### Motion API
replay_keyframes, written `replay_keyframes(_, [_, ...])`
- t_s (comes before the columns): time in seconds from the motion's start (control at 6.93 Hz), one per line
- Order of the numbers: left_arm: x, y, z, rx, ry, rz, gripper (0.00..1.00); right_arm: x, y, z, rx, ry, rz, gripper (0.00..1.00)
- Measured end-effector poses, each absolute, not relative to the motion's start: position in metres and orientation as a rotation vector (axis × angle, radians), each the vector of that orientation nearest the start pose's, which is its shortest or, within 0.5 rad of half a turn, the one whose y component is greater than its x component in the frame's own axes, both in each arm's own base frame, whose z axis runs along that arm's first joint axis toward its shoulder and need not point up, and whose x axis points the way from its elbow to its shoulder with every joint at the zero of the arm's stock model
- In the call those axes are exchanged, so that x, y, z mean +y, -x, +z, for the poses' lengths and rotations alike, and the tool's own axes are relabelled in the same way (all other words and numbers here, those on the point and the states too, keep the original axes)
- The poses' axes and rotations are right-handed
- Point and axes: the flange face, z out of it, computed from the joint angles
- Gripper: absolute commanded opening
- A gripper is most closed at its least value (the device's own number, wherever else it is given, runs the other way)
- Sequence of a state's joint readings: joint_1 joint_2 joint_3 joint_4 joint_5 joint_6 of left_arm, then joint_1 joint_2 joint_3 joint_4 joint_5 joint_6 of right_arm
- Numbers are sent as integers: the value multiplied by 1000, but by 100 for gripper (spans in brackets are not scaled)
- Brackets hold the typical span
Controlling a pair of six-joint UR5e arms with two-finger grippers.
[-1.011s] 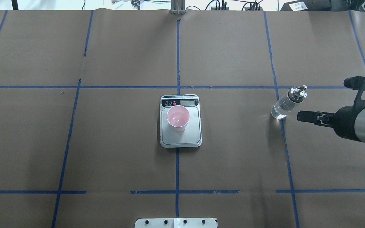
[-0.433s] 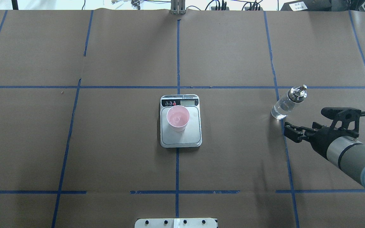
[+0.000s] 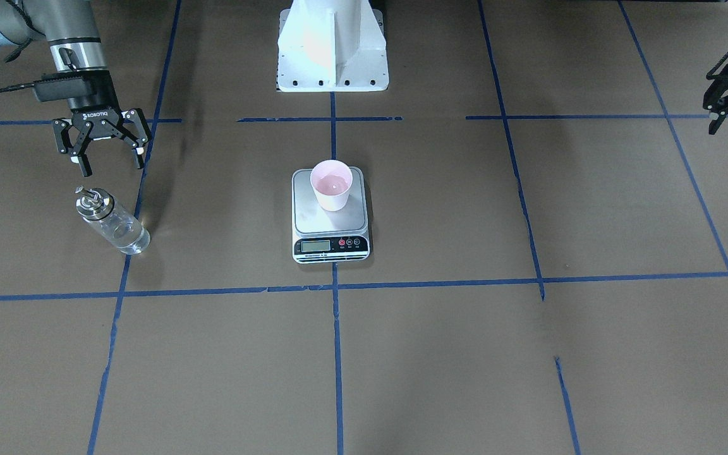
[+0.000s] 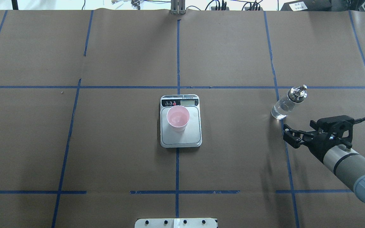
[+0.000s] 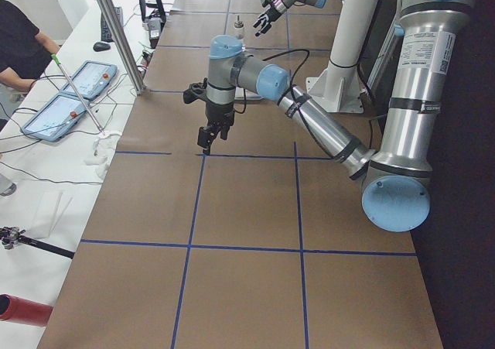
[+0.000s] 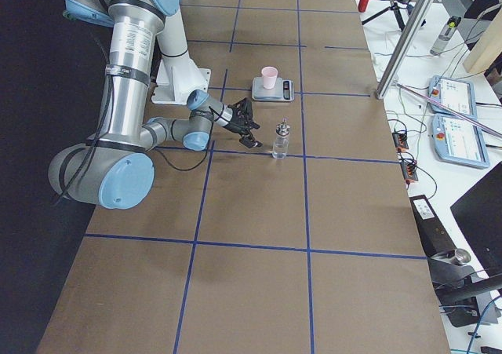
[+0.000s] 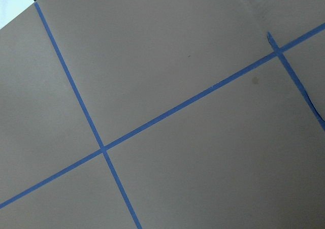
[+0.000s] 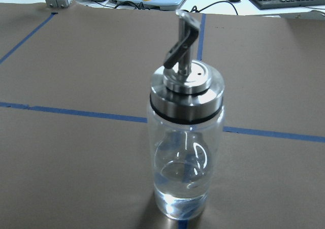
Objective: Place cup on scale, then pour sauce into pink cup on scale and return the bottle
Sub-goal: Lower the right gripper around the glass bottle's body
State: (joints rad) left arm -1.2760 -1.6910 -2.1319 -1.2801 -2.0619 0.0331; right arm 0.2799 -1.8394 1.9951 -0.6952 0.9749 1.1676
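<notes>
From the front, the pink cup (image 3: 331, 184) is being carried on the kitchen scale (image 3: 313, 218) at the middle of the table (image 3: 465, 354). The glass bottle (image 3: 113, 221) is standing toward the right edge, with the right tool (image 3: 112, 165) held open near it. The left tool (image 3: 721, 104) is being held by the left edge; it is open. From overhead, the right tool is being lowered at the bottle's side. At the right wrist, the bottle is being framed centrally; the return is still to come.
</notes>
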Motion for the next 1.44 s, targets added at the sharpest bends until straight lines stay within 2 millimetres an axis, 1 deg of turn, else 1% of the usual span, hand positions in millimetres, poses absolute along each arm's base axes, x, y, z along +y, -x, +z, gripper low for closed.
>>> replay_keyframes(0.14, [-492, -59, 387, 535, -323, 415, 100, -294, 330, 480, -733, -882, 196, 100])
replay_keyframes(0.29, [-497, -61, 400, 531, -305, 417, 100, -297, 335, 486, -726, -914, 203, 100])
replay_keyframes(0.58, [-508, -64, 429, 517, -255, 418, 100, -304, 351, 492, -718, -946, 218, 100])
replay_keyframes(0.72, [-512, -64, 437, 497, -244, 414, 100, -305, 354, 496, -709, -952, 219, 100])
replay_keyframes(1.01, [-517, -63, 444, 467, -237, 407, 100, -308, 360, 503, -688, -968, 225, 100])
replay_keyframes(1.3, [-519, -63, 448, 463, -231, 404, 100, -324, 389, 503, -665, -1008, 243, 100])
replay_keyframes(1.44, [-520, -63, 449, 462, -229, 402, 100, -332, 393, 504, -648, -1021, 246, 100])
